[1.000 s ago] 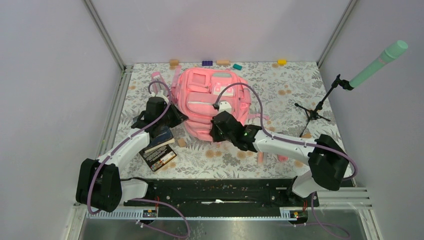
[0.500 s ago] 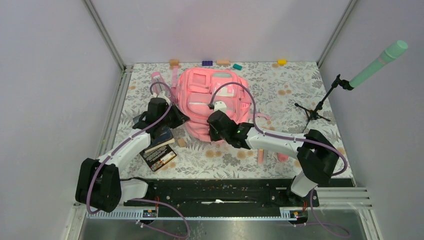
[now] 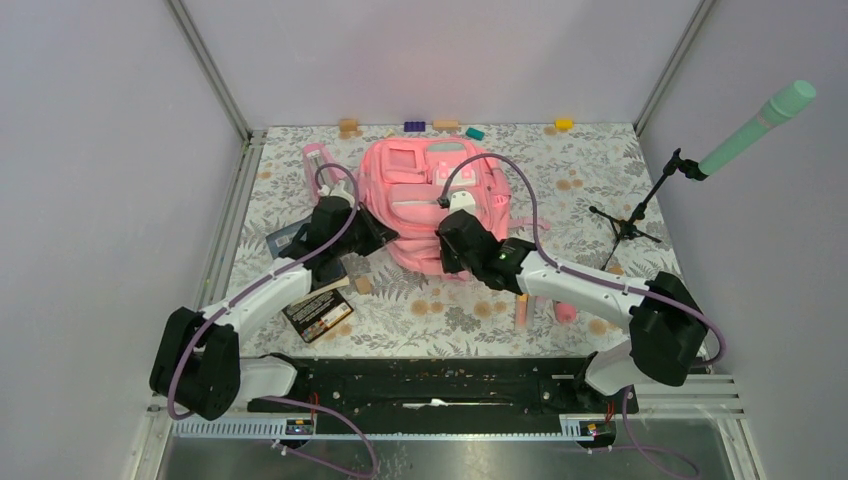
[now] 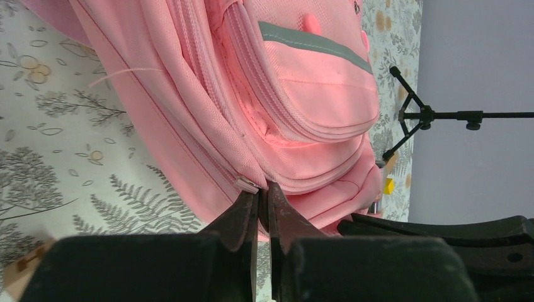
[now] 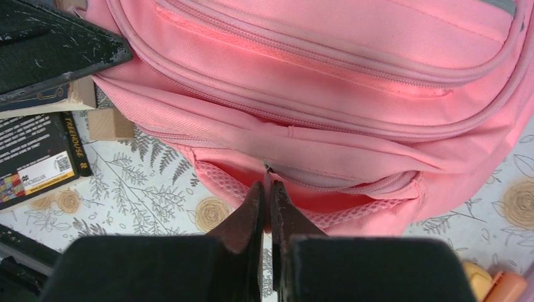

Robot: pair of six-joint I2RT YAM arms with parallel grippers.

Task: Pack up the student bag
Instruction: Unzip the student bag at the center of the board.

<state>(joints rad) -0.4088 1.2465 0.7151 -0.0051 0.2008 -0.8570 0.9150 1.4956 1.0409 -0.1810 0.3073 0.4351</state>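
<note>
Two robot arms converge on the student bag (image 3: 425,190), which lies pockets-up at upper centre of the overhead frame on the floral tabletop (image 3: 580,180). Its long axis runs from top to bottom of the frame. The left hand (image 4: 263,195) and right hand (image 5: 267,189) are each pinched shut at zip lines along its lower edge. Whether either grips a pull tab cannot be told.

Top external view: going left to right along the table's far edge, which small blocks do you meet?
Tan block, purple block, longer tan block, teal block, yellow block.
</note>
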